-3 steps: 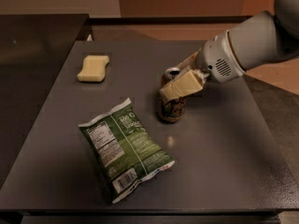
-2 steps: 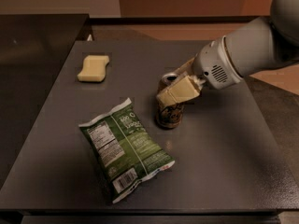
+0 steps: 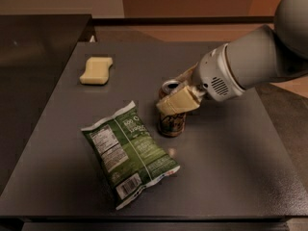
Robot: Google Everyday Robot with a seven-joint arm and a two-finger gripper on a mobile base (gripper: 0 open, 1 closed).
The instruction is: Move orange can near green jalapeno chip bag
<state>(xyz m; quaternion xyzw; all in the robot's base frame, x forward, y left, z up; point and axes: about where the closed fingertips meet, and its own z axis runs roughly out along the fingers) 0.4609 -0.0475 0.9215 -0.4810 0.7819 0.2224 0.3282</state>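
Note:
The orange can (image 3: 171,124) stands upright on the dark grey table (image 3: 231,143), just right of the top corner of the green jalapeno chip bag (image 3: 129,153). The bag lies flat, nutrition panel and barcode up, at the front left of the table. My gripper (image 3: 169,95) reaches in from the right and is opening around the can's upper part. One pale finger (image 3: 177,103) crosses the can's front; the other lies behind it. A narrow gap shows between can and bag.
A pale yellow sponge (image 3: 96,70) lies at the back left of the table. A black counter (image 3: 33,52) adjoins the table on the left. My large white arm (image 3: 255,57) fills the space above the table's right side.
My gripper has carried the can toward the front and slightly left, closer to the chip bag. The bag and sponge have not moved.

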